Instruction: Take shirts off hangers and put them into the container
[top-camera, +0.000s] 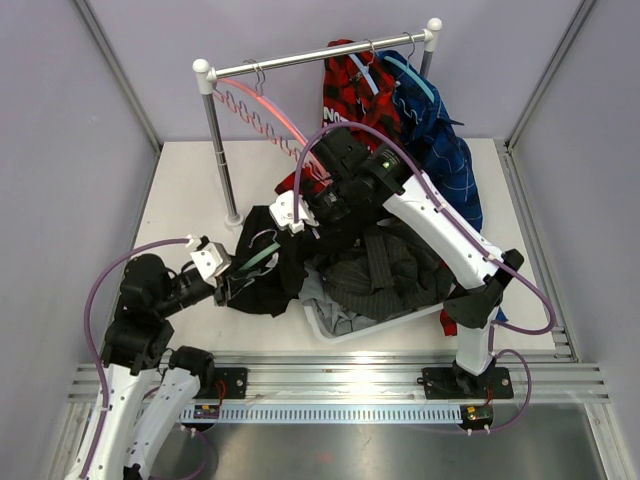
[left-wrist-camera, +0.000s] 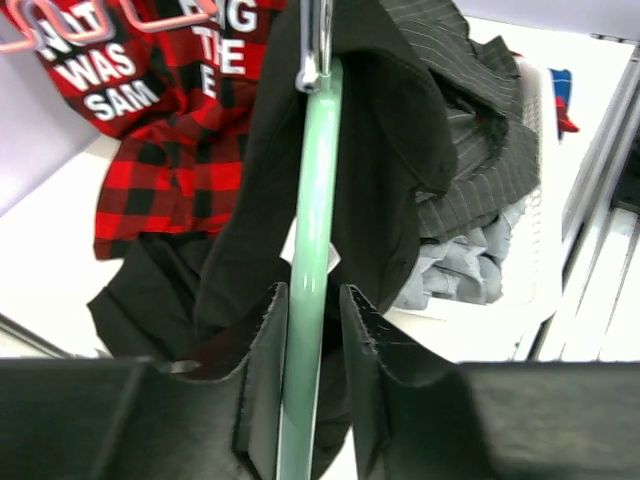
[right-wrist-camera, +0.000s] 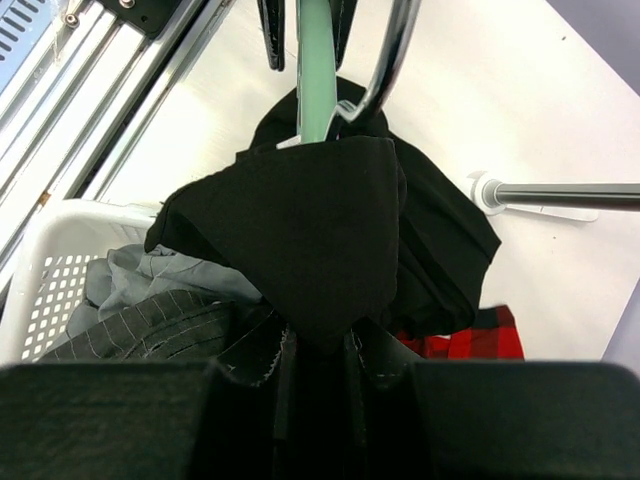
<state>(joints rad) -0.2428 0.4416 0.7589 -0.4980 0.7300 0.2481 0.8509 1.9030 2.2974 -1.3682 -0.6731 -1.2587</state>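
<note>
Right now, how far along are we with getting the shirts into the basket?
Done: a grey shirt and a dark pinstriped one lie in the basket. In hand: the right end effector pinches the black shirt, the left end effector is closing on its green hanger. Left: red plaid and blue plaid shirts hang on the rail.

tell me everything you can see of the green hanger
The green hanger is thin, smooth, pale-green plastic with a shiny metal hook at its top. It is off the rail and low near the left gripper, whose jaws are still closing around one arm. The black shirt is draped over its shoulder, and the right gripper pinches that fabric.
</note>
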